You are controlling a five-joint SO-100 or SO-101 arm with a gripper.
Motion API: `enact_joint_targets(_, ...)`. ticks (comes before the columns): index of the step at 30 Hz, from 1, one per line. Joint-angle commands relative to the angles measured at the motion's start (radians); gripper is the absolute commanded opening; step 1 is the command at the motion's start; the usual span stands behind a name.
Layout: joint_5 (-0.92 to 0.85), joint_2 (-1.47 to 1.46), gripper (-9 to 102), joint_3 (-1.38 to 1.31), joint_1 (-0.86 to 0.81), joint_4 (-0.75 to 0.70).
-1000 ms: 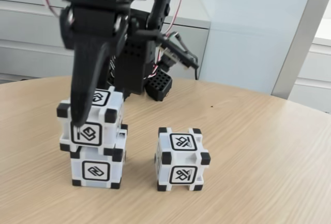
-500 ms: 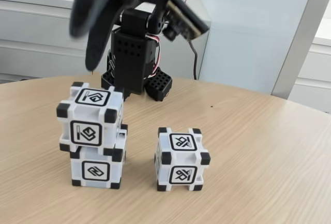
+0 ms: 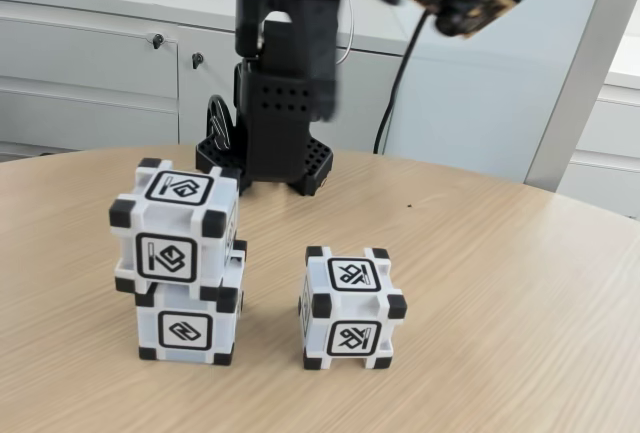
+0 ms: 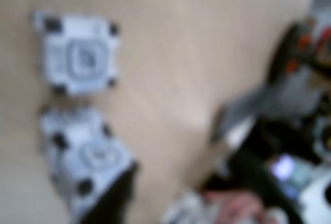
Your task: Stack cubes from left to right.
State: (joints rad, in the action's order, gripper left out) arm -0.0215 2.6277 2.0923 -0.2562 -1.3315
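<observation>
In the fixed view, two white cubes with black corners are stacked at the left: the upper cube (image 3: 176, 225) sits slightly askew on the lower cube (image 3: 188, 325). A third cube (image 3: 351, 307) stands alone on the table to their right. The black arm (image 3: 290, 63) is raised behind them, with its upper part blurred and running off the top edge. The wrist view is blurred and looks down on the stack (image 4: 85, 157) and the single cube (image 4: 80, 53). My gripper (image 4: 170, 154) hangs high above them, open and holding nothing, with one dark finger (image 4: 114, 198) at the lower edge.
The round wooden table (image 3: 520, 293) has bare room at the right and in front. The arm's black base (image 3: 265, 158) stands at the back. Grey cabinets (image 3: 90, 73) and a pale wall panel (image 3: 490, 63) lie behind the table.
My gripper has let go of the upper cube and risen away from the stack, swinging up and to the right. The cubes have not moved.
</observation>
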Motion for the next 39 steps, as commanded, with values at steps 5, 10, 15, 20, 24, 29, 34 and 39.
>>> enact_joint_targets(5, 0.367, -0.008, 40, -0.002, 0.247, 0.107)
enact_joint_targets(10, 0.479, -0.011, 39, 0.009, 0.308, 0.170)
enact_joint_targets(15, 0.468, -0.009, 40, 0.164, 0.308, 0.173)
enact_joint_targets(20, 0.532, -0.008, 42, 0.302, 0.308, 0.175)
enact_joint_targets(24, 0.565, -0.009, 41, 0.339, 0.308, 0.175)
enact_joint_targets(29, 0.515, -0.009, 41, 0.353, 0.291, 0.173)
enact_joint_targets(34, 0.456, -0.011, 41, 0.353, 0.290, 0.173)
enact_joint_targets(39, 0.486, -0.012, 40, 0.334, 0.290, 0.155)
